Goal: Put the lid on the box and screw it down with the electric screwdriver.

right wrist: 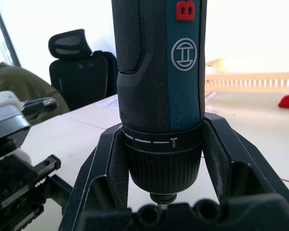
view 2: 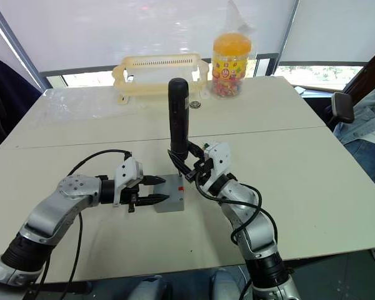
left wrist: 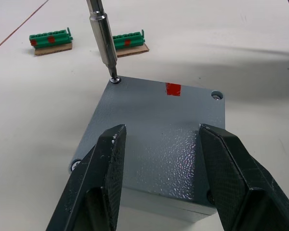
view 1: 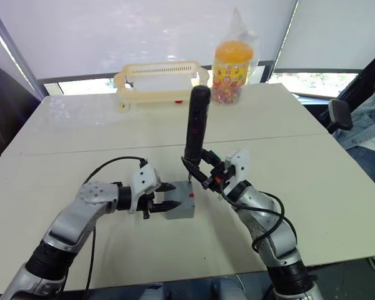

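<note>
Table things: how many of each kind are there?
Grey box with lid: 1
Electric screwdriver: 1
Green connector strips: 2
Cream basket: 1
Orange-lidded candy jar: 1
Total: 6

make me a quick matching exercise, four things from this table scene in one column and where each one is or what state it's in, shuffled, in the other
Things:
1. electric screwdriver
2. lid
3. left gripper
4. cream basket

States or places:
A. far side of the table, beside the orange-lidded jar
B. on top of the box, red mark near one edge
C. upright in the right gripper, bit on a corner screw
D. fingers apart, both over the box

Pairs: 1-C, 2-B, 3-D, 4-A
</note>
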Robot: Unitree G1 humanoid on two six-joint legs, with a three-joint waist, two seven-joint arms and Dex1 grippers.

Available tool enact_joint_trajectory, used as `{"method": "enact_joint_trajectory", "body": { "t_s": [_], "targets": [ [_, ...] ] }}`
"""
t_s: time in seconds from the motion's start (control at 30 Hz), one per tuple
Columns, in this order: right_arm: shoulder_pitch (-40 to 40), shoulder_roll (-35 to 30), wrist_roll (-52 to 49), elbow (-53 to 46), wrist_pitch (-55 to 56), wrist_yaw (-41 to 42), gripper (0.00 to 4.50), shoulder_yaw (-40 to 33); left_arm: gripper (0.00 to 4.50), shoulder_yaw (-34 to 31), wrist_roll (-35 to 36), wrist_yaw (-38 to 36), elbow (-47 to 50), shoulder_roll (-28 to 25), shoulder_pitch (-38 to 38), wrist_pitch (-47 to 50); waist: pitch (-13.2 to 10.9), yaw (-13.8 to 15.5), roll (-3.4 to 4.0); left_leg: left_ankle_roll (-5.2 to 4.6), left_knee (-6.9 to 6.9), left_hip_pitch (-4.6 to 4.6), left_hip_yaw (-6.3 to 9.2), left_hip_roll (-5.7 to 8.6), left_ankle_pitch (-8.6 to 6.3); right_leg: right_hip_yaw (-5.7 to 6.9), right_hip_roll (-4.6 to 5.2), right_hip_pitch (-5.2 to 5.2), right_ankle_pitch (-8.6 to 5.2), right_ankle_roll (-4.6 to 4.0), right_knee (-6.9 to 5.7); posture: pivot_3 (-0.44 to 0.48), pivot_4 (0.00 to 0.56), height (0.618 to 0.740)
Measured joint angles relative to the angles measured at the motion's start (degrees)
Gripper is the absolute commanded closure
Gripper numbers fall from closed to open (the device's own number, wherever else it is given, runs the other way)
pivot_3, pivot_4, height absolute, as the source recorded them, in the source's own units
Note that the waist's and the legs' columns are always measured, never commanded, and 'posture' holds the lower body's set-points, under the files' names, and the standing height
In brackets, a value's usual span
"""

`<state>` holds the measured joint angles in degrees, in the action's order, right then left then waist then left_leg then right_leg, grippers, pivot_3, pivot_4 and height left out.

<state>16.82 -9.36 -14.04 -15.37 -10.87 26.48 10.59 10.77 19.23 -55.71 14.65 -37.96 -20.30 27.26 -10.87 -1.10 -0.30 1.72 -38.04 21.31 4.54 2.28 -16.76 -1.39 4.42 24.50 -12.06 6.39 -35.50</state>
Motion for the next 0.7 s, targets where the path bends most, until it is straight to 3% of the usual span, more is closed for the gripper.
{"method": "enact_joint_trajectory", "body": {
  "t_s": [0.7],
  "targets": [
    [0.2,-0.5,2.8,2.6,3.8,0.4,2.76,1.1,2.07,0.4,-0.1,0.2,-0.5,0.0,0.0,-0.2,0.4,0.1,-0.05,0.0,0.0,-0.03,0.03,-0.01,0.0,0.02,0.0,-0.08,0.0,-0.01,0.07,0.0,0.15,0.74]
  ]
}}
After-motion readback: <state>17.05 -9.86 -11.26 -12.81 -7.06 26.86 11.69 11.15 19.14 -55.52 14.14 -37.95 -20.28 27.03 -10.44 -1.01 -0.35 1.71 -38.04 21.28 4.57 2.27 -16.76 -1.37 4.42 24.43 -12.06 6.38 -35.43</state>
